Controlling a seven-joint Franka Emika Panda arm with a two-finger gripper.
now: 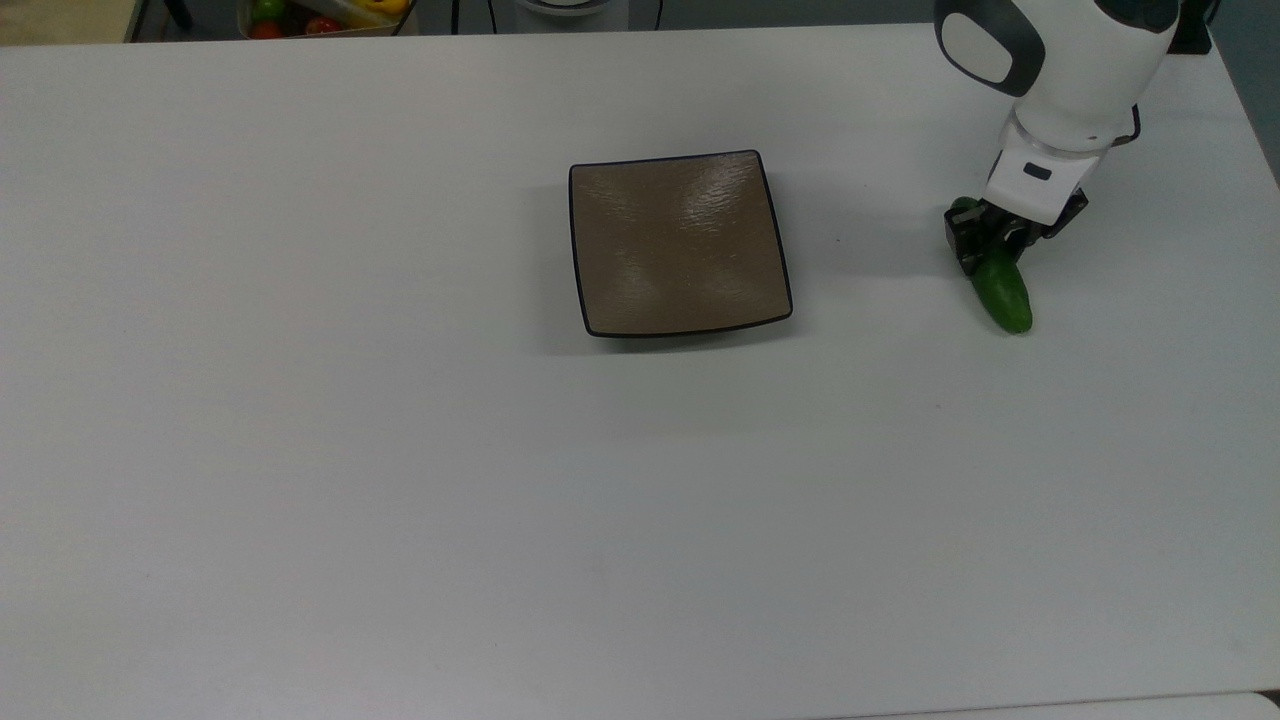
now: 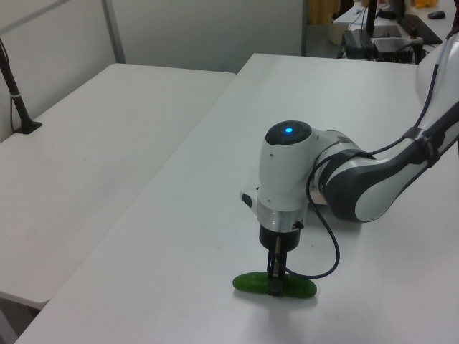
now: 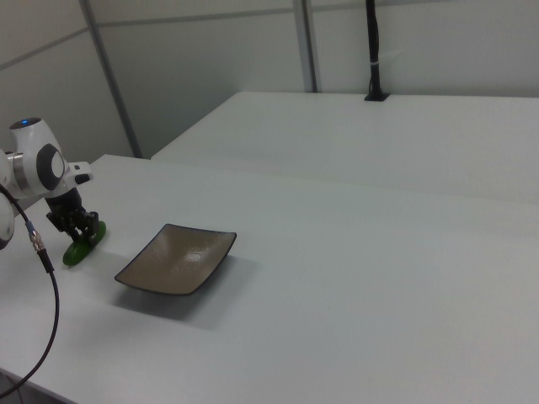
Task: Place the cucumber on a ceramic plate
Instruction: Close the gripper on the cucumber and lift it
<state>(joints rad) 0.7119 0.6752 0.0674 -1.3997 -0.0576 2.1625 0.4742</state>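
We have claw (image 1: 990, 252) clamped on cucumber (image 1: 1000, 285), low on table (image 1: 400, 450) near its edge at top view's right. Ceramic plate (image 1: 678, 243) mid-table, well apart, bare. Risk: grip sits near the middle, but cucumber could pivot or slip on lift.

I'm working in what looks like a robotics lab or office test room. Plain white tables (image 2: 107, 143) stand side by side, with pale partition walls (image 3: 210, 67) framed by grey metal posts behind them. A black pole (image 3: 371, 50) is clamped to the far table, a bench with dark equipment (image 2: 373, 39) sits at the back, and a box of toy produce (image 1: 320, 15) rests past the table's edge.
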